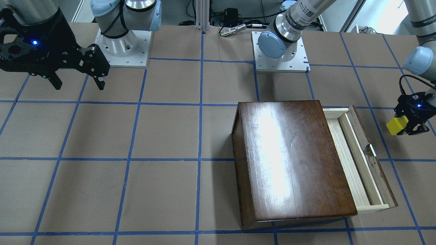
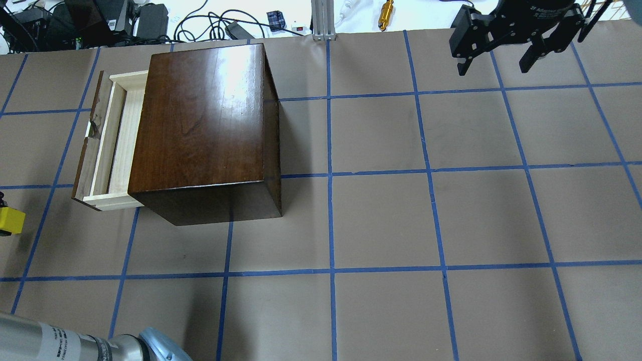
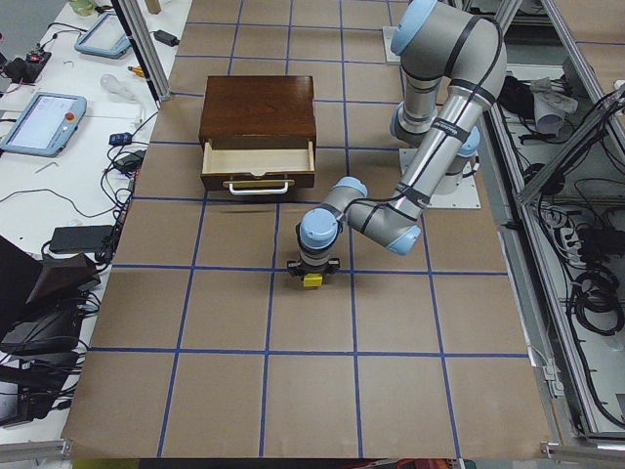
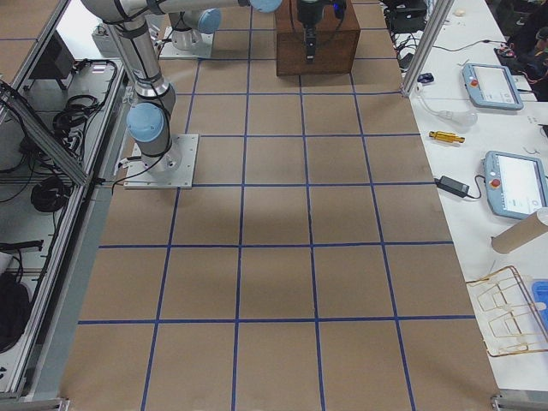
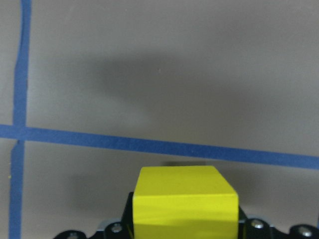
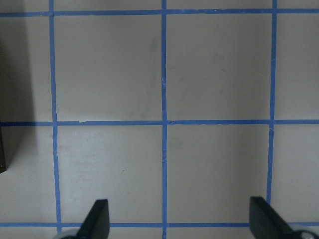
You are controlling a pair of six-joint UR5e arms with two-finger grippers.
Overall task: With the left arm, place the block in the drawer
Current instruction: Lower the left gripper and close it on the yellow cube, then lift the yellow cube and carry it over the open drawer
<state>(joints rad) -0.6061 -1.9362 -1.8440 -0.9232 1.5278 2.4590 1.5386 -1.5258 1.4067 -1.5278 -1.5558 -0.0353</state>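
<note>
The small bright yellow cube block (image 1: 397, 126) is clenched in the left arm's black two-finger tool (image 1: 403, 126). It is held apparently clear of the brown-papered table (image 1: 163, 132), out beyond the drawer front of the glossy dark brown wooden box (image 1: 293, 156). The shallow pale-wood drawer (image 1: 357, 156) stands pulled out of that box; its visible part holds nothing. Judgement: grasp done, carry and release outstanding. The right tool (image 1: 79, 85) hangs with jaws spread, well apart from the box.

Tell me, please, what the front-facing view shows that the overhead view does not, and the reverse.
Only front-facing: the left gripper in full, shut on the block, and the arms' mounting plates. Only overhead: black devices and a brass-coloured cylinder beyond the table's far edge. Both: the box, its drawer pulled open, the block, and the right gripper, open.
</note>
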